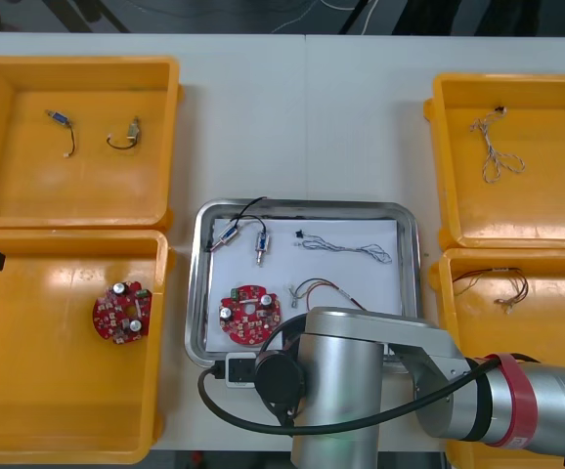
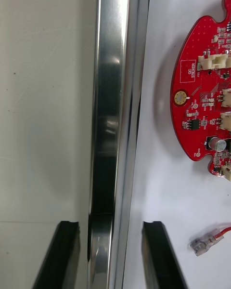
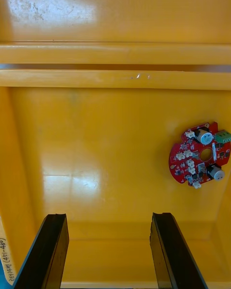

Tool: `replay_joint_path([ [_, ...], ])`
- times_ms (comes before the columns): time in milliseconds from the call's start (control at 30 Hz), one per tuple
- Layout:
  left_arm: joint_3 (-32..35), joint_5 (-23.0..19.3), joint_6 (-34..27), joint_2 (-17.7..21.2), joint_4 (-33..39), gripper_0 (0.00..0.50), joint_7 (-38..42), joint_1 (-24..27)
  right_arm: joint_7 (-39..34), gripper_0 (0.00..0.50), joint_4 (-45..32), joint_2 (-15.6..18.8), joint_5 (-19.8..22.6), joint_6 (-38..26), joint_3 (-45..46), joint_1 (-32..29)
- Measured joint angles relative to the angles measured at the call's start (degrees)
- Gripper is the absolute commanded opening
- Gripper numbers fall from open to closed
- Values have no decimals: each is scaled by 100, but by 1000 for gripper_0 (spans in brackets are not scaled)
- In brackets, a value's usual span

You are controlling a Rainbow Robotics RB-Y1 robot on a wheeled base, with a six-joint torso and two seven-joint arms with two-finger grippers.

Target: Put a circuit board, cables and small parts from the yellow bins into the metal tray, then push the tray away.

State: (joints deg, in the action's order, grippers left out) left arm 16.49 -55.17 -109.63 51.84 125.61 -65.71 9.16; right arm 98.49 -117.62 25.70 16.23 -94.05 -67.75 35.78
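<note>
The metal tray [image 1: 409,256], white inside, lies mid-table. It holds a red circuit board [image 1: 249,315], two small metal parts [image 1: 261,244], a black cable [image 1: 248,207], a twisted blue and white cable [image 1: 346,246] and a red and yellow cable [image 1: 322,290]. My right gripper [image 2: 110,255] is at the tray's near edge, under my right arm [image 1: 361,391]. Its fingers [image 2: 161,255] stand open astride the tray rim [image 2: 108,125], one outside on the table, one inside beside the board [image 2: 207,91]. My left gripper [image 3: 108,250] hangs open over the near left bin [image 3: 115,135], nothing between its fingers.
Another red circuit board [image 1: 122,313] lies in the near left yellow bin [image 1: 28,391]. The far left bin [image 1: 9,176] holds two small parts with black cables [image 1: 124,137]. A twisted cable [image 1: 496,151] is in the far right bin; red and yellow cables [image 1: 493,283] are in the near right bin.
</note>
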Motion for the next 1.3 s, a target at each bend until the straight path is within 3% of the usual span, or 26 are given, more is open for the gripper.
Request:
replay_joint_path([
  [67, 0, 0, 0, 0, 0, 500, 0, 0, 0, 58, 0, 0, 0, 0, -1, -1],
  [233, 0, 0, 0, 0, 0, 500, 0, 0, -2, 0, 0, 0, -87, 2, -9, -2],
  [433, 0, 0, 0, 0, 0, 500, 0, 0, -2, 0, -1, -1, -366, 10, -111, -1],
  [867, 0, 0, 0, 0, 0, 500, 0, 0, -68, 0, 2, 41, -543, 11, -166, 161],
  [1300, 0, 0, 0, 0, 0, 500, 0, 0, -107, 0, 6, 198, -580, 11, -186, 699],
])
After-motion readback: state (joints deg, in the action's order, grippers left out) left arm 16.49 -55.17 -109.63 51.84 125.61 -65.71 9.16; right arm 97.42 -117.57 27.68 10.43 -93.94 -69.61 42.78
